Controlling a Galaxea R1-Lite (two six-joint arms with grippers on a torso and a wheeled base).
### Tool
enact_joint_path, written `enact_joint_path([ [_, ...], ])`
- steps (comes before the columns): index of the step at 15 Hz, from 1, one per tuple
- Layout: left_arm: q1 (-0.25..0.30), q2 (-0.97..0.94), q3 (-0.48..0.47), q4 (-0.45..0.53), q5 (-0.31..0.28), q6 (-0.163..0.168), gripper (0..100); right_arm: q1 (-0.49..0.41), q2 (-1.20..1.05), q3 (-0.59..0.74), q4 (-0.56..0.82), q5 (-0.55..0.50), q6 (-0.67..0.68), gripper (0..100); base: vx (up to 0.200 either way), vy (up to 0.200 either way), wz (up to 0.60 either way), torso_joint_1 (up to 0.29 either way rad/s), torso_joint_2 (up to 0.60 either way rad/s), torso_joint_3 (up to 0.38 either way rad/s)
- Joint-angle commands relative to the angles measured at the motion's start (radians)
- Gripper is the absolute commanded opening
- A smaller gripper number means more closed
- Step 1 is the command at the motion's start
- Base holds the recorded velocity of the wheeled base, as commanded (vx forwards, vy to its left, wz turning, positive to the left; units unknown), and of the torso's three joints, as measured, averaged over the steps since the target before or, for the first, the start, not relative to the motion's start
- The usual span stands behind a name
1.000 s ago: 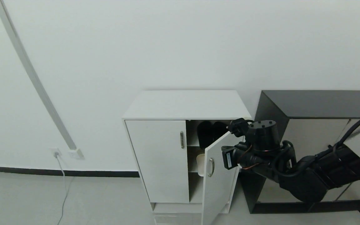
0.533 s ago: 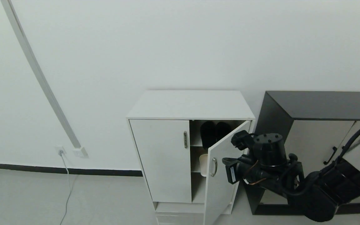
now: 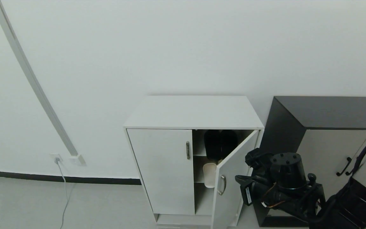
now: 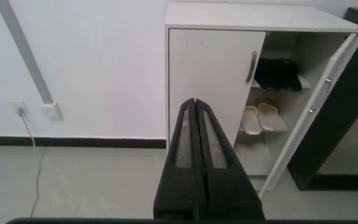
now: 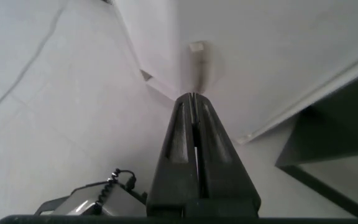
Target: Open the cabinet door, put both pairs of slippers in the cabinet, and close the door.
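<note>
**Door ajar, both pairs shelved, right jaws beside the door**

Right jaws: pressed together, nothing held. A white panel is seen close ahead of them and is judged to be the outer face of the door. The door is found half open, upright, hinged at the right edge of the cabinet.

Left jaws: likewise closed and empty, held well back, pointed at the cabinet front.

Past the door, the black slippers are noted on the upper shelf and the cream slippers on the shelf below.

Only the closing is judged left. The right arm is much nearer, so a push on the door's outer face, near the handle, would be called for.
</note>
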Motion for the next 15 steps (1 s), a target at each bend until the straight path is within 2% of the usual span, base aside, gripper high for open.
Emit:
enact_joint_path([
  [1, 0.000, 0.000, 0.000, 0.000, 0.000, -0.001, 0, -0.003, 0.017, -0.003, 0.000, 0.000, 0.004, 0, 0.200, 0.000, 0.00, 0.007, 0.00, 0.002],
  [8, 0.000, 0.000, 0.000, 0.000, 0.000, -0.001, 0, -0.022, 0.100, -0.112, -0.006, 0.002, 0.005, 0, 0.000, 0.000, 0.00, 0.000, 0.00, 0.000],
  [15, 0.000, 0.000, 0.000, 0.000, 0.000, -0.003, 0, -0.063, 0.319, -0.396, -0.006, 0.000, 0.004, 0, 0.000, 0.000, 0.00, 0.000, 0.00, 0.000],
])
